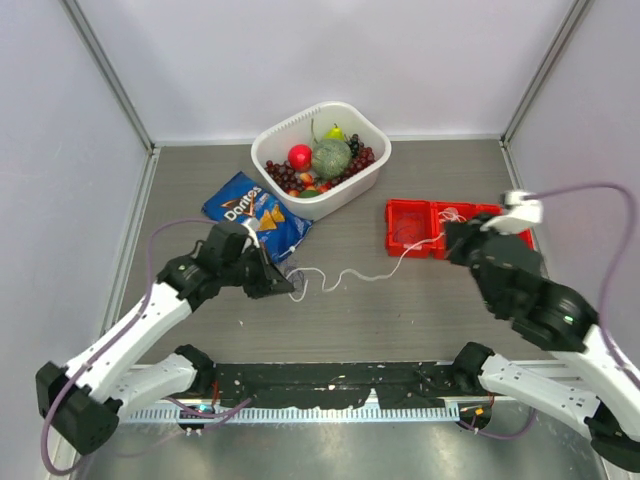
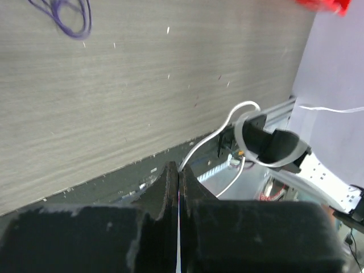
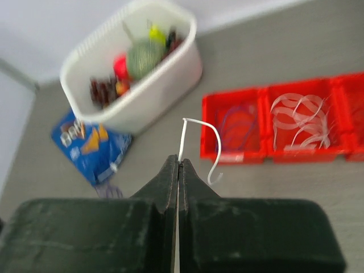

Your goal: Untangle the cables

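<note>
A white cable [image 1: 365, 270] stretches across the table between my two grippers. My left gripper [image 1: 286, 288] is shut on its left end, right of the chip bag; the left wrist view [image 2: 179, 169] shows the cable [image 2: 211, 135] pinched between the shut jaws. My right gripper [image 1: 452, 238] is shut on the other end, over the red tray [image 1: 410, 243]; in the right wrist view [image 3: 179, 162] the cable's tip [image 3: 213, 142] curls out past the jaws. A loose purple cable [image 2: 71, 20] [image 3: 108, 190] lies on the table near the bag.
The red tray's [image 3: 230, 153] compartments hold a purple-blue cable [image 3: 236, 122] and white cables [image 3: 298, 119]. A white basket [image 1: 270, 160] of toy fruit stands at the back. A blue Doritos bag [image 1: 255, 212] lies beside my left gripper.
</note>
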